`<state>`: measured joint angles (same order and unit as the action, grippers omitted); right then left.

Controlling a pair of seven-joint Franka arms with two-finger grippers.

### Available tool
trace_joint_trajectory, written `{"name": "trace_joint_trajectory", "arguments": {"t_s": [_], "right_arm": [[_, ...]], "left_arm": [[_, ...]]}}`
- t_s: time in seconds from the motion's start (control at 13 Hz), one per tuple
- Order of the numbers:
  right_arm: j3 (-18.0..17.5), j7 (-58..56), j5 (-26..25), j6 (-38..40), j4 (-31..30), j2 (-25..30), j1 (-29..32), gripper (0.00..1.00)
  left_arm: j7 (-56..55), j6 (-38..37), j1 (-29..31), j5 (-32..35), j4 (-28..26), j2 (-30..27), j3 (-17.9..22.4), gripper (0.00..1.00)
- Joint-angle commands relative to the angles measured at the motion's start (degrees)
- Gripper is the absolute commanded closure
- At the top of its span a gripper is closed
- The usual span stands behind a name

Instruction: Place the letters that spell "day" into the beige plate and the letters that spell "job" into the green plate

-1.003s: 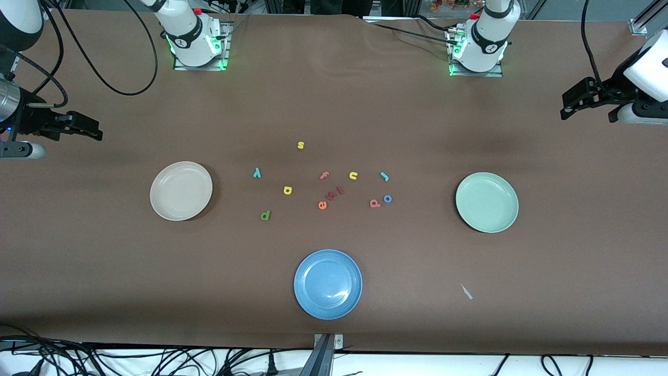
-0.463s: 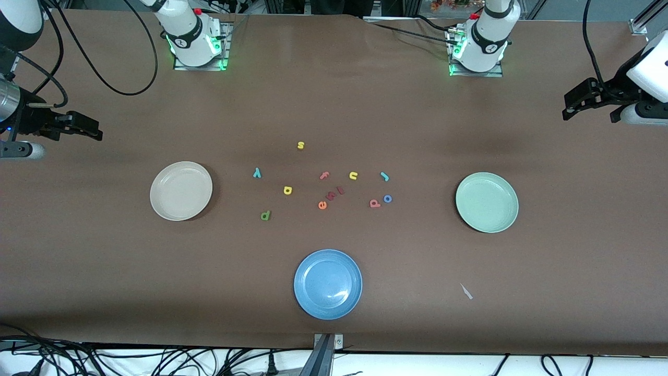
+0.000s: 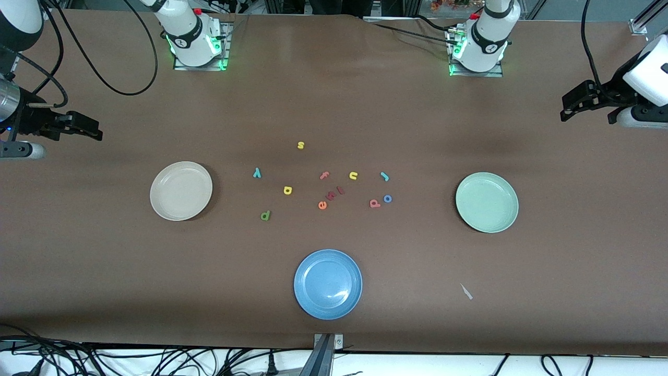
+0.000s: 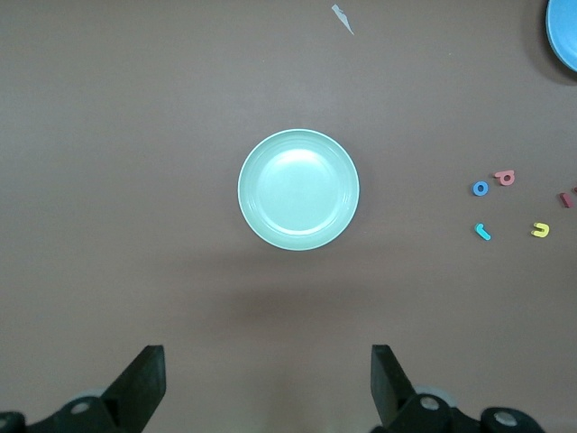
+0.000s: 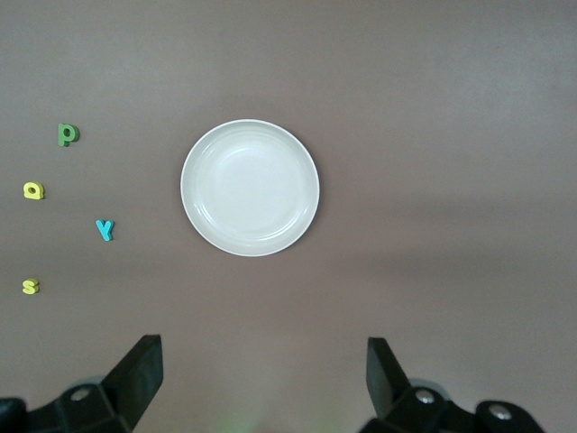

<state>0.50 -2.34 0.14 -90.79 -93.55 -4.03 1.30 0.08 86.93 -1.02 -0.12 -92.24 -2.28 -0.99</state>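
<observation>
Both arms waited high at the tabletop (image 3: 469,130) ends, holding nothing; left end effector (image 3: 569,107) hung over bare tabletop at its own end, fingers (image 4: 140,383) spread wide; right end effector (image 3: 91,128) likewise at the other end, fingers (image 5: 135,374) wide. Green plate (image 3: 487,202) lay empty toward the left arm's end, nearer the front camera than that end effector; beige plate (image 3: 181,190) empty toward the right arm's end. All letters lay loose between the plates, well apart from both end effectors; teal y (image 3: 256,172), yellow a (image 3: 287,190) and dark green d (image 3: 265,214) on the beige plate's side; teal j (image 3: 384,176), blue o (image 3: 387,198) and pinkish-red b (image 3: 374,203) on the green plate's side, o and b close together but not touching.
</observation>
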Motion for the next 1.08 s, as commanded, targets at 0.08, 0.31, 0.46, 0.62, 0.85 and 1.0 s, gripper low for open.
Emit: {"name": "trace_joint_trajectory", "arguments": {"t_s": [0.08,0.31,0.46,0.62,0.85,1.0], "right_arm": [[-0.2,-0.1,-0.3,0.7,0.6,0.0,0.4,0.00],[-0.2,-0.1,-0.3,0.6,0.6,0.0,0.4,0.00],[-0.2,-0.1,-0.3,0.7,0.6,0.0,0.4,0.00],[-0.2,-0.2,-0.3,0.6,0.7,-0.1,1.0,0.00],[-0.2,-0.3,-0.3,0.7,0.6,-0.4,1.0,0.00],[-0.2,-0.5,-0.3,0.9,0.6,-0.5,1.1,0.00]], "left_arm": [[0.4,-0.9,0.2,-0.5,1.2,0.8,-0.2,0.00],[0.4,-1.1,0.1,-0.6,0.9,1.8,-0.2,0.00],[0.4,-1.0,-0.6,-0.5,1.4,4.3,-0.5,0.00],[0.3,-1.1,-0.7,-0.6,1.1,4.9,-0.7,0.00],[0.2,-2.5,-0.8,-0.7,0.8,5.4,-0.9,0.00],[-1.6,-2.7,-0.9,-0.8,0.4,6.1,-2.0,0.00]]}}
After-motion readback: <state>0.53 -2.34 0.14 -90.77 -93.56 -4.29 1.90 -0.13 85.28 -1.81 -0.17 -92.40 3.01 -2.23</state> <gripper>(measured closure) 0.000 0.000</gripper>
